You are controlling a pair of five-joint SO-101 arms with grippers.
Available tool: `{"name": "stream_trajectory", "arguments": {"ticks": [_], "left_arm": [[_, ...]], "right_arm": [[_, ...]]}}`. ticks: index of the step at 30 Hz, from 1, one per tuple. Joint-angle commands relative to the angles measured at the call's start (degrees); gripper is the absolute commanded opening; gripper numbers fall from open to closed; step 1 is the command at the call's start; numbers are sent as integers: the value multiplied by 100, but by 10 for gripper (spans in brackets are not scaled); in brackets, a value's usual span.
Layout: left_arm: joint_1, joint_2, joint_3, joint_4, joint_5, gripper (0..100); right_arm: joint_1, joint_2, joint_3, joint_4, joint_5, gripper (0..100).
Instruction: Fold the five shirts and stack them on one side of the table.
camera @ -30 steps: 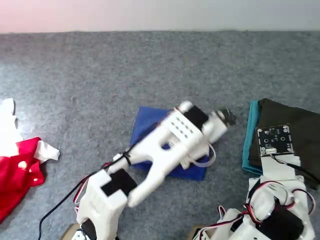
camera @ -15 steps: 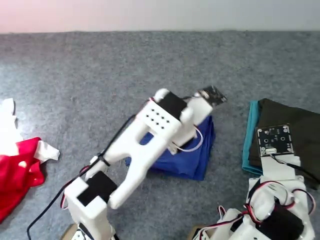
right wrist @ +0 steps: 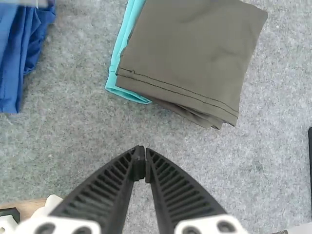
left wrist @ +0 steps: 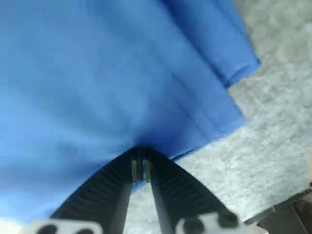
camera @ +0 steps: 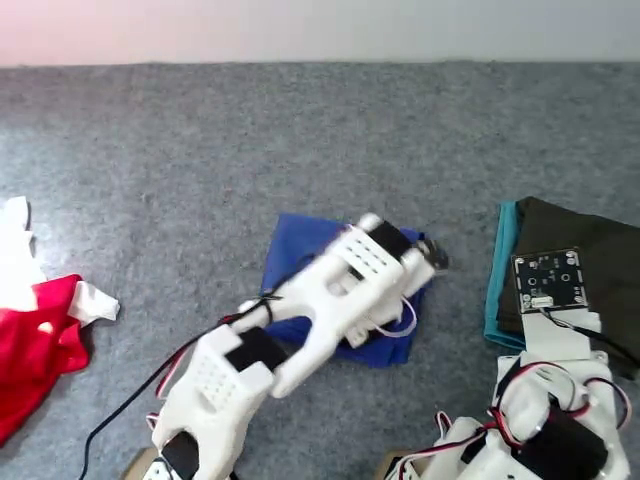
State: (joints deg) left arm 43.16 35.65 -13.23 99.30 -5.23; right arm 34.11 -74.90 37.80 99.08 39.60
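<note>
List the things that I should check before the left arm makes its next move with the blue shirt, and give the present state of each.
1. Left gripper shut on the blue shirt: ok, the fabric puckers at its fingers.
2. Blue shirt folded flat: cannot tell, the arm covers much of it.
3. Stack ready: ok, the olive shirt lies folded on the teal shirt.
4. Right gripper off the stack: ok, it is shut over the table beside the stack.
5. Red shirt and white shirt folded: not ok, both lie crumpled.
</note>
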Motion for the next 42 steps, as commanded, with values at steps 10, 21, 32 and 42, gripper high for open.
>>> {"name": "stream_trajectory", "arguments": {"ticks": [10,21,32,42], "left_arm": [[-352,-826,-857,114,-35,13],[-1908,-2268,-532,123,70,13],[-3745,-5670,1059,114,193,13],[-3965,-7367,2369,105,264,13]], "right_arm": [[57,-22,-26,-84,53,9],[48,-22,290,-57,9,9],[22,40,352,22,-343,12],[-1103,84,352,75,-1046,39]]}}
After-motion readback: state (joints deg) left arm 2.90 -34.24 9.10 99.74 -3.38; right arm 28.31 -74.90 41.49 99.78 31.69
